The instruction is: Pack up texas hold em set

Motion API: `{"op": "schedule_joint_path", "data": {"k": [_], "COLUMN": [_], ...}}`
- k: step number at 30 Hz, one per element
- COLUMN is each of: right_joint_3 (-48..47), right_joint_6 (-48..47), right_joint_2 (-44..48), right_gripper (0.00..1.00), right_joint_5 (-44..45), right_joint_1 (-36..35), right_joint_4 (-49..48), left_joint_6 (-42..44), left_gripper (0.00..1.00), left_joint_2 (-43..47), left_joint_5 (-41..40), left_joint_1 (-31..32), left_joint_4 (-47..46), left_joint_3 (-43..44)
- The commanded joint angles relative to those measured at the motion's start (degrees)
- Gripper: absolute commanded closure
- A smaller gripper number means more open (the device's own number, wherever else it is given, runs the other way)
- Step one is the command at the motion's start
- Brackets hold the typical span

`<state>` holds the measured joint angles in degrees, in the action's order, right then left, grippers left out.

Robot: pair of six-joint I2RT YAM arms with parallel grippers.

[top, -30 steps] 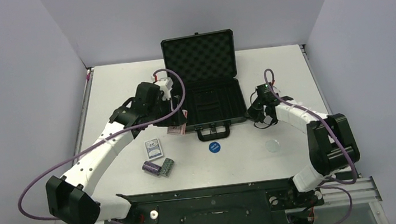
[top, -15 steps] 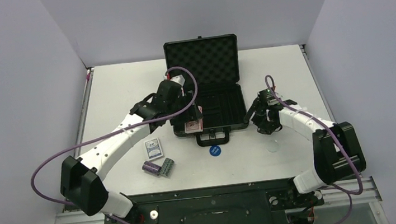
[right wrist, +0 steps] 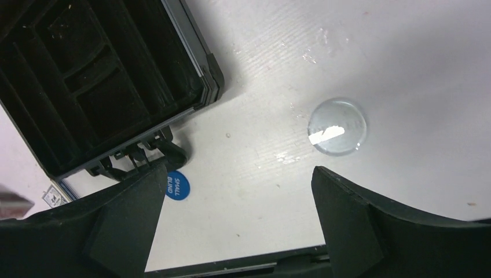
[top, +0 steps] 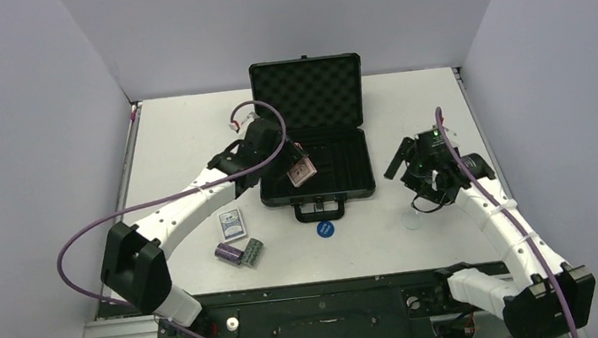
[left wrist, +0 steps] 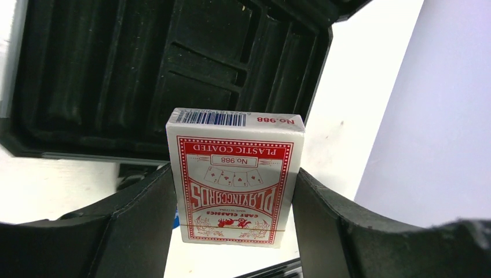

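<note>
Left wrist view puts the left hand (left wrist: 233,197) clamped on the red deck (left wrist: 234,174), one finger against each long side. That keeps the box square, likely so it can drop straight into a slot. Just beyond it lies the open black case (left wrist: 116,69). Its moulded compartments hold nothing that shows, and its foam-lined lid stands upright at the back. From above, the deck hangs tilted over the left part of the tray. The right hand (right wrist: 237,174) is spread wide and grips nothing. It hovers over the counter (top: 172,132) near the clear disc (right wrist: 337,126), drawing back to the right, away from the case. The blue disc (right wrist: 177,186) sits by the case handle. The blue deck (top: 233,224) and chip stacks (top: 240,251) wait left of it.
</note>
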<state>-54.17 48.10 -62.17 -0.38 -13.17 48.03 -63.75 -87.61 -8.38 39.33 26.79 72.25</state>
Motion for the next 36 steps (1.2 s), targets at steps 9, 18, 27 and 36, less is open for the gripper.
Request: {"op": "schedule_joint_path", "data": {"k": [9, 18, 27, 36], "right_joint_3": [-11.48, -20.35, -17.89, -20.01], "right_joint_6": [-1.53, -1.12, -0.55, -0.99], "right_joint_2": [9.15, 10.41, 14.30, 14.32], "right_gripper": [0.10, 0.11, 0.11, 0.11], "right_joint_5": [5.79, 8.85, 8.61, 11.50], "right_joint_1": [0.24, 0.27, 0.31, 0.34], "right_joint_4": [18.08, 24.70, 27.65, 30.39], "left_joint_6": [-25.87, -36.94, -43.11, -44.78], "left_gripper": [1.00, 1.00, 1.00, 1.00], "left_joint_2": [-8.57, -15.78, -23.75, -34.59], "left_joint_5": [-7.41, -8.80, -9.34, -11.73], "left_joint_1": [1.70, 0.86, 0.65, 0.61], "left_joint_4": [-9.67, 9.22, 8.94, 18.25], "left_joint_3": [6.38, 24.64, 28.24, 42.19]}}
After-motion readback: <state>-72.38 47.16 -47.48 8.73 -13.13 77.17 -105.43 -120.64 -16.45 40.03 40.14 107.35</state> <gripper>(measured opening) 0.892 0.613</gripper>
